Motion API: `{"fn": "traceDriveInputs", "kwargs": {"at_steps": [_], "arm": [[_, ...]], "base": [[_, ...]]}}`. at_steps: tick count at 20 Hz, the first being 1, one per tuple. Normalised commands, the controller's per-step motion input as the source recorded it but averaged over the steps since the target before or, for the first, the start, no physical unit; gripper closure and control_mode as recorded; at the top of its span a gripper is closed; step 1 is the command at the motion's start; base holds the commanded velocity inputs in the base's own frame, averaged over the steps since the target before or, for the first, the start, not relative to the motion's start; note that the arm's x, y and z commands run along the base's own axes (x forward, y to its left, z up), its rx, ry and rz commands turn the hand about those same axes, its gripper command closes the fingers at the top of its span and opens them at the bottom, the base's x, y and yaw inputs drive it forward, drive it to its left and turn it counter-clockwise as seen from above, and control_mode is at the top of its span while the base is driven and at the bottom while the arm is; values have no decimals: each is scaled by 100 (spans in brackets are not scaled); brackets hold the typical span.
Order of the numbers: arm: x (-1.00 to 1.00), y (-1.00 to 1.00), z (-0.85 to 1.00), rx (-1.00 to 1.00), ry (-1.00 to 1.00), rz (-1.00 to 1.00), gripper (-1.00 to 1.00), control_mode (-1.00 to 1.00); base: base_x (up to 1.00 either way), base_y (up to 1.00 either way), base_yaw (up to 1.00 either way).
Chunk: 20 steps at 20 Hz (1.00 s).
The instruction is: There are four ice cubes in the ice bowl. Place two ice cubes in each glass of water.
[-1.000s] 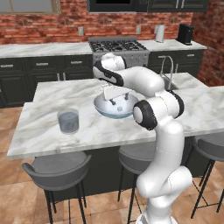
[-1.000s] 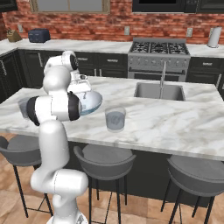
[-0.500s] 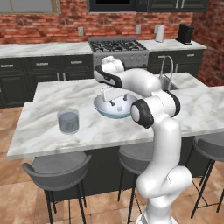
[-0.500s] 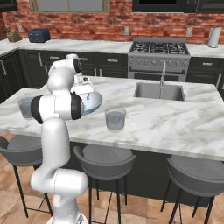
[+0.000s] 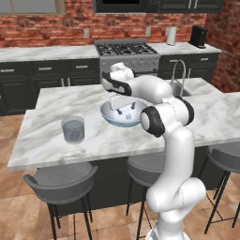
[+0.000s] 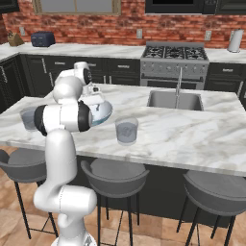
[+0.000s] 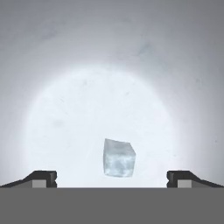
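The gripper [image 7: 112, 179], jaws wide and holding nothing, hangs inside the bowl [image 5: 123, 114] over one ice cube [image 7: 118, 158] on its floor, so filling the glasses [image 5: 73, 129] seems nearly done.

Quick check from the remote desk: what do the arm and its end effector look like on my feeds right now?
A glossy white jointed robot arm with rounded segments and dark grey-black joint rings at the elbow and upper link. The end effector has a white body. In the hand view its two small dark fingertips have paler grey pads. No cables or markings can be made out.
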Motion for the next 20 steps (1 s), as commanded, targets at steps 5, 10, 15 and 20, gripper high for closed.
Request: {"fn": "traceDriveInputs", "kwargs": {"at_steps": [5, 10, 15, 20], "arm": [[6, -1, -10, 4, -7, -1, -100, -100], [9, 0, -5, 0, -2, -2, -100, -100], [3, 0, -12, 0, -2, -5, -100, -100], [10, 0, -21, 0, -2, -4, -100, -100]], "base": [[0, 0, 0], [0, 0, 0], [0, 0, 0], [0, 0, 0]]}}
